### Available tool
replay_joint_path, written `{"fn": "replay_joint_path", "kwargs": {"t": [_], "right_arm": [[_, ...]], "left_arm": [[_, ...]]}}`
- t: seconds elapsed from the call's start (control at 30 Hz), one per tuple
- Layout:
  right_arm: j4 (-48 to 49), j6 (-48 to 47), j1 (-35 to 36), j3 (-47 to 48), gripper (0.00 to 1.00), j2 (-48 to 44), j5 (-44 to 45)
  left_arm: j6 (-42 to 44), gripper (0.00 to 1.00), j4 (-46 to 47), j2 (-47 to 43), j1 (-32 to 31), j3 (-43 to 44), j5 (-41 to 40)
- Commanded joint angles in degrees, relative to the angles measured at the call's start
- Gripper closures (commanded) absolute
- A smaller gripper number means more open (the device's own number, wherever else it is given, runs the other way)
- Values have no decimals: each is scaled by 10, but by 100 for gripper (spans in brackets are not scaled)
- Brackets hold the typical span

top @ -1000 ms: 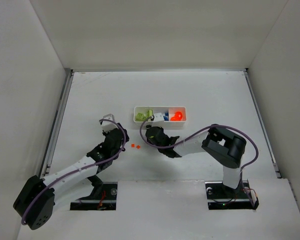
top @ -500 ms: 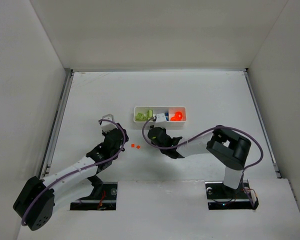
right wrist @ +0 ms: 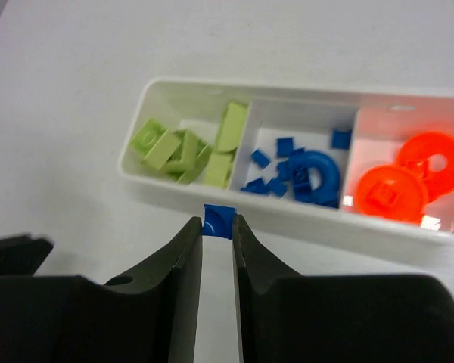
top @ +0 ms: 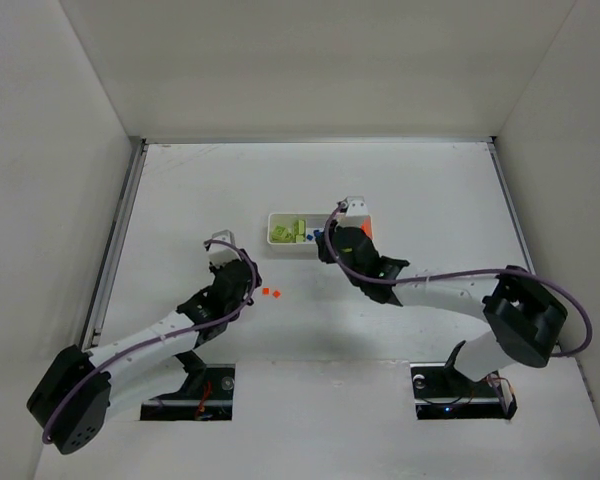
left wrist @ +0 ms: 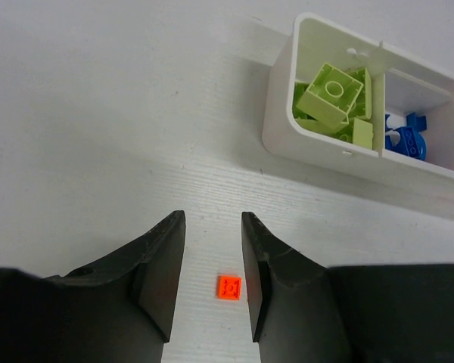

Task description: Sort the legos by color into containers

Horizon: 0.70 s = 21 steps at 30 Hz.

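Note:
The white tray (top: 273, 229) holds lime green legos (right wrist: 183, 147) in its left compartment, blue ones (right wrist: 299, 174) in the middle and orange-red ones (right wrist: 405, 178) on the right. My right gripper (right wrist: 217, 225) is shut on a tiny blue lego (right wrist: 218, 221), held above the tray's near wall (right wrist: 303, 223) by the green-blue divider. Two orange-red legos (top: 266, 291) (top: 277, 294) lie on the table in front of the tray's left end. My left gripper (left wrist: 212, 227) is open and low over the table, with one orange-red lego (left wrist: 228, 287) between its fingers, closer to the right one.
White walls enclose the table on three sides, with a metal rail (top: 115, 240) along the left edge. In the top view the right arm's purple cable (top: 450, 272) loops over the table in front of the tray.
My right gripper closed on the blue lego in front of the tray and carried it up and right over the tray. The left gripper has barely moved.

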Motion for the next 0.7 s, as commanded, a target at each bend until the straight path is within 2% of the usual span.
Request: {"fn": "replay_joint_path", "kwargs": {"t": [0.0, 0.17, 0.37, 0.67], "right_arm": [[16, -20, -50, 40, 75, 19, -34], [25, -26, -95, 81, 70, 80, -42], [27, -33, -104, 102, 49, 86, -50], [43, -16, -70, 37, 50, 62, -41]], "left_arm": [[-4, 66, -5, 6, -20, 9, -5], [-34, 65, -58, 46, -55, 26, -9], [-73, 66, -76, 97, -95, 24, -19], [-81, 67, -61, 134, -119, 34, -19]]}}
